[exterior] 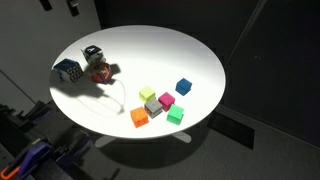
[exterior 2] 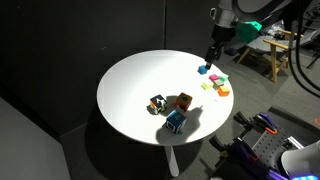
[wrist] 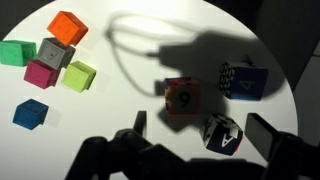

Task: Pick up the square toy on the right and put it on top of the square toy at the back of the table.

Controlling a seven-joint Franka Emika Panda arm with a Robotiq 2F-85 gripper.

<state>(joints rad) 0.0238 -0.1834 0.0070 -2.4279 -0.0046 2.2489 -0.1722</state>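
Observation:
Three letter-and-number cubes lie together: a red one with a 9, a blue-and-white one and a black-and-white one with an A. Several small plain cubes lie in a second group. They include a blue one, a pink one and an orange one. My gripper is open and empty, high above the table. In the wrist view the black cube shows between its fingers.
The round white table stands in a dark room. Its edge curves close behind the letter cubes in the wrist view. The gripper's shadow falls across the letter cubes. Green, grey and yellow-green cubes belong to the plain group.

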